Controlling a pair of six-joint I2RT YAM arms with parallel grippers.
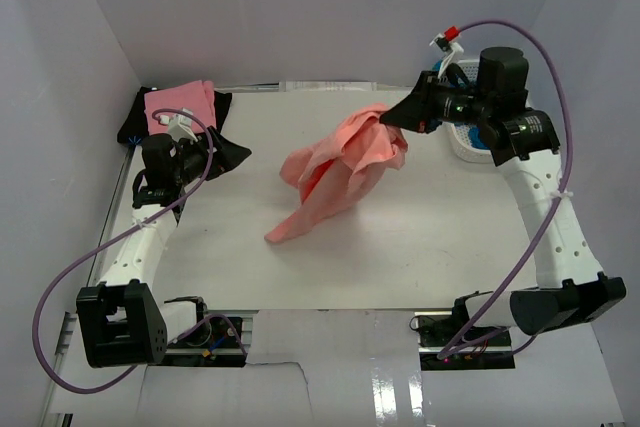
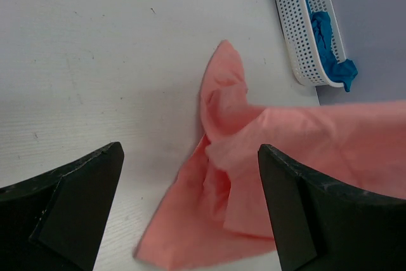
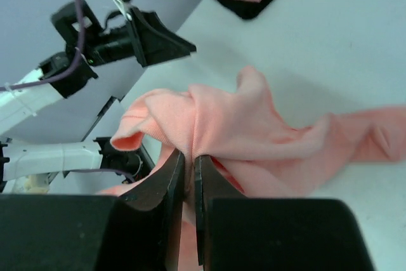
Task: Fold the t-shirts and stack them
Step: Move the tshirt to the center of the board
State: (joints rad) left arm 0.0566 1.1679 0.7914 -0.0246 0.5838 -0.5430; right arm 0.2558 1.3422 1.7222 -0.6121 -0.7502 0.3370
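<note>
Right gripper (image 3: 188, 157) clamped on a bunched fold of the salmon-coral t-shirt (image 1: 340, 162). The cloth hangs below its tips, tail resting on the table (image 1: 420, 247). Left gripper (image 1: 235, 155): jaws wide, empty, that shirt ahead of it. Pink t-shirt (image 1: 180, 102) lies on black t-shirt (image 1: 132, 127) just behind it.

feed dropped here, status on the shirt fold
Right gripper shut on salmon t-shirt, one end raised off table. Left gripper open, empty. Nothing in the way.
</note>
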